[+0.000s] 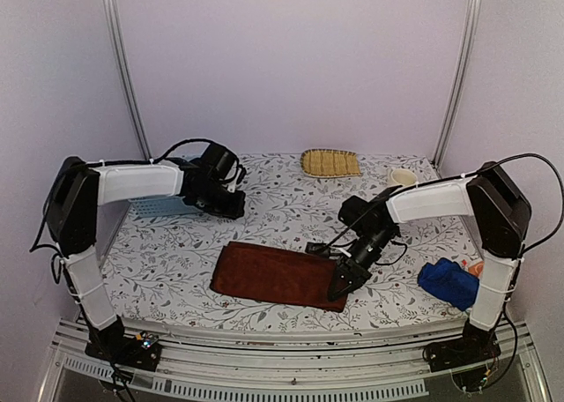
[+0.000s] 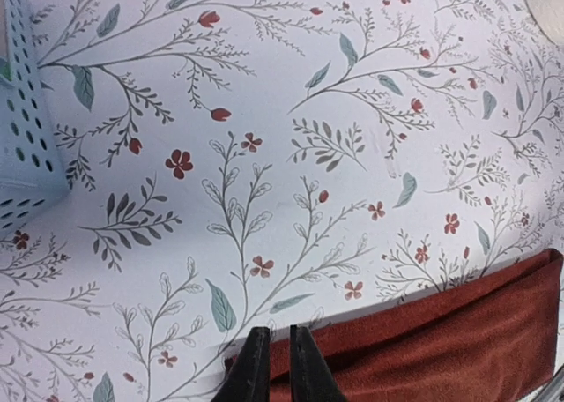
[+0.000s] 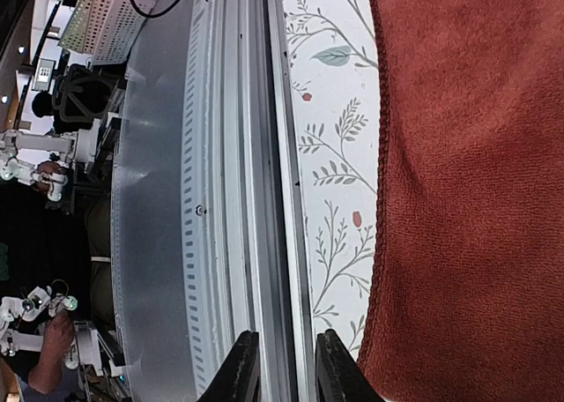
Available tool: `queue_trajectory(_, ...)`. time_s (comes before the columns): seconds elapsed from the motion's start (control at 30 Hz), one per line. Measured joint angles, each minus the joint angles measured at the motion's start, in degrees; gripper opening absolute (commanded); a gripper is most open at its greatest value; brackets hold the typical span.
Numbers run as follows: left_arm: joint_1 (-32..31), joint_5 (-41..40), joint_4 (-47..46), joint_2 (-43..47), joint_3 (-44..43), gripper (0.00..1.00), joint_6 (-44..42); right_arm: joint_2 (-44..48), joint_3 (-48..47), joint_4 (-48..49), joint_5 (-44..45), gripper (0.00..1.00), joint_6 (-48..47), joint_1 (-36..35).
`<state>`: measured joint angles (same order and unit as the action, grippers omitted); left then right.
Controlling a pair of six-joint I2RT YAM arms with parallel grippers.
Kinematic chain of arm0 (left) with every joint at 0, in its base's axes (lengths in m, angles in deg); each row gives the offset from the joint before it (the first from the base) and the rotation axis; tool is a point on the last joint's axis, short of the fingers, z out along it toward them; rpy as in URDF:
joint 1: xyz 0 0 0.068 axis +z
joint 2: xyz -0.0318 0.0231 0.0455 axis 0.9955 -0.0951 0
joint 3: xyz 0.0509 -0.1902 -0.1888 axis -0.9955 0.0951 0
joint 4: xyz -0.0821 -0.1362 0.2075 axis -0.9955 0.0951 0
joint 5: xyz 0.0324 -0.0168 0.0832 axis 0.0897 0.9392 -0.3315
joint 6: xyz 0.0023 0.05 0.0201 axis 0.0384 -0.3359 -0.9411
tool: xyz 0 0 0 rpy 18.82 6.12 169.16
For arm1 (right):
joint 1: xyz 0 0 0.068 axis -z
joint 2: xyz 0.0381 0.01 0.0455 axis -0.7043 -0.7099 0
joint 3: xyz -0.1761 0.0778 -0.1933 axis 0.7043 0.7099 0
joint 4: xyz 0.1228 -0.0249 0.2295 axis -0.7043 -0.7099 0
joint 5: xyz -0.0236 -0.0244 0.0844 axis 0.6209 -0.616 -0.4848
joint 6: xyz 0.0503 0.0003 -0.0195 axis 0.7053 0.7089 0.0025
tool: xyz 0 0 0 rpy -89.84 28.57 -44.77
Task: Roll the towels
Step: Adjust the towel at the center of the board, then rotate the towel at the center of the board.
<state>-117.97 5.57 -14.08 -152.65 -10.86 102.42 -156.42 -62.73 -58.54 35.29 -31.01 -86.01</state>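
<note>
Reddish-brown towel: a dark reddish-brown terry towel (image 1: 275, 275) lies folded flat and unrolled near the front edge of the tabletop, between the two arms.
Tabletop: a white cloth printed with grey sprigs and small red flowers (image 1: 282, 210) covers it.
Right hand: the right hand (image 3: 286, 336) points down at the towel's near right corner. Its fingers stand a little apart with nothing between them. The wrist view shows them over the metal rail at the tabletop's near edge, with the towel's hem just beside them. They do not touch the cloth.
Left hand: the left hand (image 2: 279, 333) hangs above the tabletop between the basket and the towel's far edge, its fingers nearly together with a thin gap, holding nothing.
Other towels: a royal blue bunched towel (image 1: 448, 283) and an orange one (image 1: 477, 267) lie by the right arm's base.
Basket: a pale blue perforated plastic basket (image 2: 26, 137) stands at the far left.
Far edge: a yellow woven straw tray (image 1: 330, 162) and a small white cup (image 1: 402, 177).
</note>
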Motion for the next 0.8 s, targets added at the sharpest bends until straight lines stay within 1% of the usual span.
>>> queue_trajectory(0.1, -1.8, -0.8, 2.0, 4.9, 1.1, 0.13, 0.6, 1.1, -2.1, -3.4, -1.0, 0.25, -2.9, 2.0)
queue_trajectory(0.2, -4.1, 0.9, 2.7, 11.9, 5.6, 0.13, 2.9, 1.2, -3.9, -4.0, -0.9, 0.26, -4.5, 6.0)
queue_trajectory(0.3, -5.6, 2.9, 3.0, 16.6, 11.7, 0.15, 5.9, 1.3, -5.2, -2.9, 2.9, 0.27, -4.2, 9.7)
queue_trajectory(0.37, -5.8, 3.8, 2.9, 17.9, 16.3, 0.16, 8.2, 1.4, -5.7, -1.2, 6.6, 0.28, -3.3, 11.3)
queue_trajectory(0.43, -5.8, 4.0, 3.0, 17.7, 19.7, 0.16, 10.1, 2.1, -6.4, 1.4, 11.9, 0.31, -2.1, 12.0)
queue_trajectory(0.5, -5.8, 3.8, 3.6, 16.6, 20.8, 0.16, 11.1, 3.0, -6.9, 3.6, 16.2, 0.35, -1.0, 12.1)
queue_trajectory(0.53, -5.8, 3.7, 3.4, 15.8, 20.7, 0.16, 11.4, 3.3, -7.4, 4.4, 18.4, 0.38, -0.6, 12.0)
queue_trajectory(0.57, -5.8, 3.4, 3.4, 14.7, 20.2, 0.16, 11.6, 3.3, -8.1, 5.0, 20.3, 0.45, -0.4, 12.0)
queue_trajectory(0.63, -5.8, 3.1, 3.1, 12.5, 19.1, 0.15, 11.6, 3.2, -9.1, 5.9, 23.0, 0.5, 0.2, 12.0)
queue_trajectory(0.7, -5.8, 2.9, 3.1, 9.3, 17.3, 0.15, 11.6, 3.1, -9.2, 6.4, 24.6, 0.5, -0.1, 12.0)
queue_trajectory(0.8, -5.8, 2.5, 3.1, 3.9, 14.1, 0.14, 11.2, 2.1, -8.9, 6.7, 25.3, 0.43, -0.1, 12.0)
